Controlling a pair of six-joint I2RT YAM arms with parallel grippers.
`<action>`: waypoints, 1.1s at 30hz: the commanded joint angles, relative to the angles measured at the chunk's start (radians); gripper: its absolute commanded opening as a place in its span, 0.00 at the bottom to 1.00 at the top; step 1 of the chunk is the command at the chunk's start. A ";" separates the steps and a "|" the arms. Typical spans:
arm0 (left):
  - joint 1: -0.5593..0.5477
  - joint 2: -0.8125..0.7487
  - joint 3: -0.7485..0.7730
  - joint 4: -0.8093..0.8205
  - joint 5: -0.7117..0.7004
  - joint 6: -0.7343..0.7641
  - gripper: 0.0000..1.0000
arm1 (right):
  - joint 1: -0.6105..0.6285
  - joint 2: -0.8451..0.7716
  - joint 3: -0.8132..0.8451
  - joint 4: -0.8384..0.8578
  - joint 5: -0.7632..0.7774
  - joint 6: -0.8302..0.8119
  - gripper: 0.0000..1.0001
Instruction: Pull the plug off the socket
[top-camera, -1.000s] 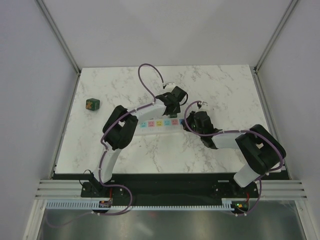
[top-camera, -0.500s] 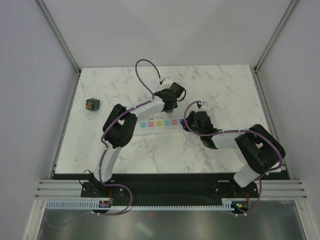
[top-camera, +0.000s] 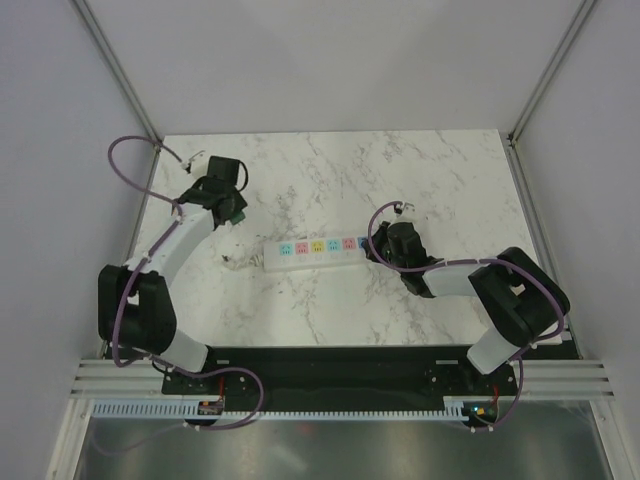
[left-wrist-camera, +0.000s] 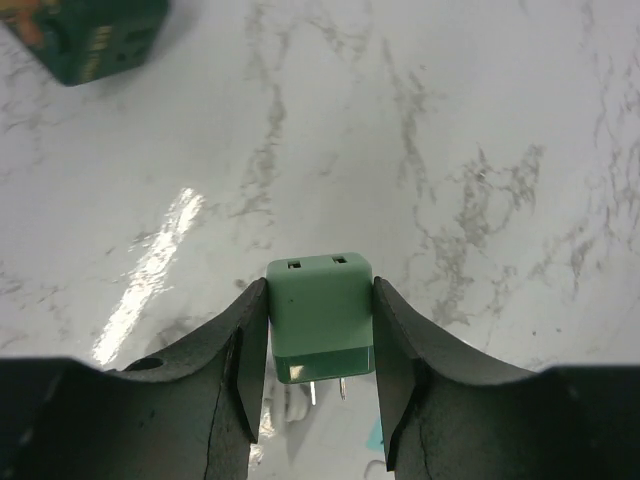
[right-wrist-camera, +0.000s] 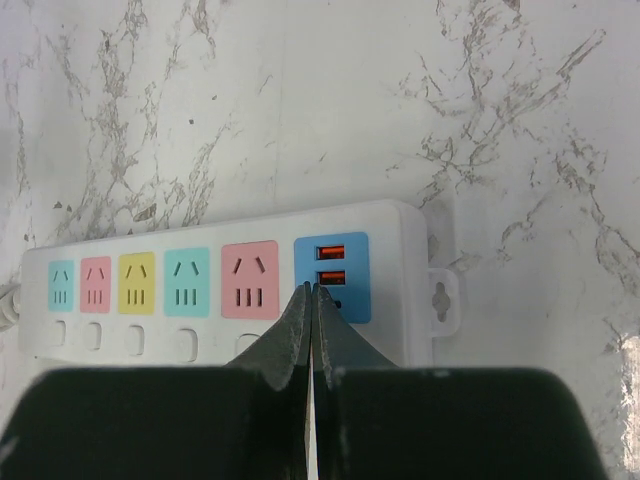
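The left tool (left-wrist-camera: 320, 300) is clamped on a light green block (left-wrist-camera: 320, 322). One finger is pressed to each side of the block, and two metal prongs project from it toward 6 o'clock in the left wrist view. In that view the dark green box (left-wrist-camera: 85, 40) is seen resting on the marble surface (left-wrist-camera: 480, 150) at 11 o'clock from the held block and well apart from it, with an orange mark on one face. In the top view the left tool (top-camera: 235, 210) is placed toward 10 o'clock from the socket (top-camera: 315, 250), near the surface's 9 o'clock edge. The dark green box cannot be made out there.

The socket is laid near the middle of the surface, running roughly from 9 to 3 o'clock. Its coloured outlet faces and blue USB panel are seen uncovered in the right wrist view.

The right tool (right-wrist-camera: 312, 290) is closed, its fingers together. Its tips are set over the socket (right-wrist-camera: 240, 225) at the border between the pink outlet and the blue panel, toward the 3 o'clock end. Whether it is pressed down cannot be told.
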 joint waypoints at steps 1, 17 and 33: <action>0.098 -0.129 -0.102 -0.085 -0.017 -0.128 0.02 | 0.008 0.051 -0.013 -0.126 -0.027 -0.018 0.00; 0.525 -0.046 -0.160 -0.197 0.038 -0.457 0.02 | 0.008 0.051 -0.013 -0.115 -0.030 -0.022 0.00; 0.539 0.162 0.036 -0.205 -0.078 -0.578 0.02 | 0.008 0.037 -0.021 -0.097 -0.037 -0.024 0.00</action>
